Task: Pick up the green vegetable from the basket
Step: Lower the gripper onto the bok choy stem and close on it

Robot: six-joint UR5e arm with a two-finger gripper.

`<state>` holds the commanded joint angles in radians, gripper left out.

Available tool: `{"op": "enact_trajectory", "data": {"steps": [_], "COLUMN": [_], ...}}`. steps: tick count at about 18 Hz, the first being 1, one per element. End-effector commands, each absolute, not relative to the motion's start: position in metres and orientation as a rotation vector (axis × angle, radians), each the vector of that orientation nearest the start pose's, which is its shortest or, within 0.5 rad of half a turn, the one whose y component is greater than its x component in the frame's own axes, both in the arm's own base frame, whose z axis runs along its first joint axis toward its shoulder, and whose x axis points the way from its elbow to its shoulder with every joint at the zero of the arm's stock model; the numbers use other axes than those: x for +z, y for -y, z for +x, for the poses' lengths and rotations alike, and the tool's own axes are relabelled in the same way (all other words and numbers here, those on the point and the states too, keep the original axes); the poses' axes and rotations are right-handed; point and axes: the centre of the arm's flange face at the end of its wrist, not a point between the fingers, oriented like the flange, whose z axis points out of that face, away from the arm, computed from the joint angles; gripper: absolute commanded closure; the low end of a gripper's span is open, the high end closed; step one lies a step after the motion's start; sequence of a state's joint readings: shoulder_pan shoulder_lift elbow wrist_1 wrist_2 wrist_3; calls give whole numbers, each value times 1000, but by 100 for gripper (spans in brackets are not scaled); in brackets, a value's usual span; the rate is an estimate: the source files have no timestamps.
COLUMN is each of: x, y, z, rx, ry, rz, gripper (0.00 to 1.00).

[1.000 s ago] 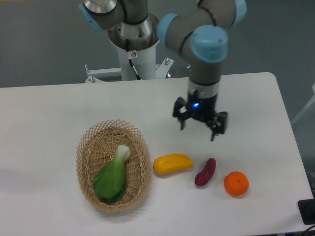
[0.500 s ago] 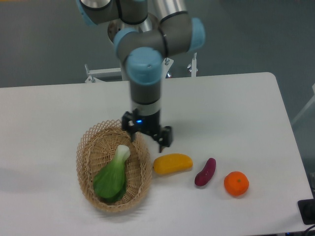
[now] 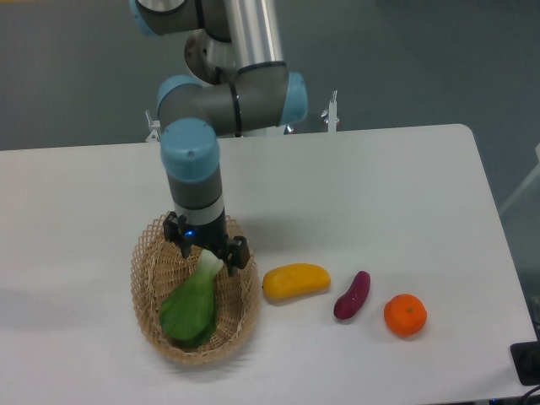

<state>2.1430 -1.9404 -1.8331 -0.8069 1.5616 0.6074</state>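
The green vegetable (image 3: 191, 308) lies in the tan wicker basket (image 3: 148, 278) at the front left of the table, leaves toward the front, pale stem end pointing up and right. My gripper (image 3: 206, 252) hangs open right over that stem end, its dark fingers spread on either side above the basket. I see nothing held between them.
Right of the basket lie a yellow oblong fruit (image 3: 295, 281), a dark purple sweet potato (image 3: 352, 295) and an orange (image 3: 405, 315) in a row. The arm's base stands at the table's far edge, behind the basket.
The arm has swung left from above the middle of the table, past the yellow fruit, to over the basket. The gripper has stayed open; nothing on the table has moved.
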Motion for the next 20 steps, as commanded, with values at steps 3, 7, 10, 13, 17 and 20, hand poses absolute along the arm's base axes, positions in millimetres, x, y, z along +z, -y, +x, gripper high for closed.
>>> {"op": "enact_trajectory", "data": {"steps": [3, 7, 10, 13, 17, 20], "x": [234, 222, 214, 207, 204, 203], "y": [-563, -567, -569, -570, -574, -574], "z": [-200, -194, -191, -191, -190, -191], "rx": [94, 126, 116, 112, 149, 180], "ry": [-59, -82, -90, -93, -102, -105], "rz": [-3039, -3070, -3081, -3088, -3078, -3083], "gripper": [0, 0, 0, 0, 5, 35]}}
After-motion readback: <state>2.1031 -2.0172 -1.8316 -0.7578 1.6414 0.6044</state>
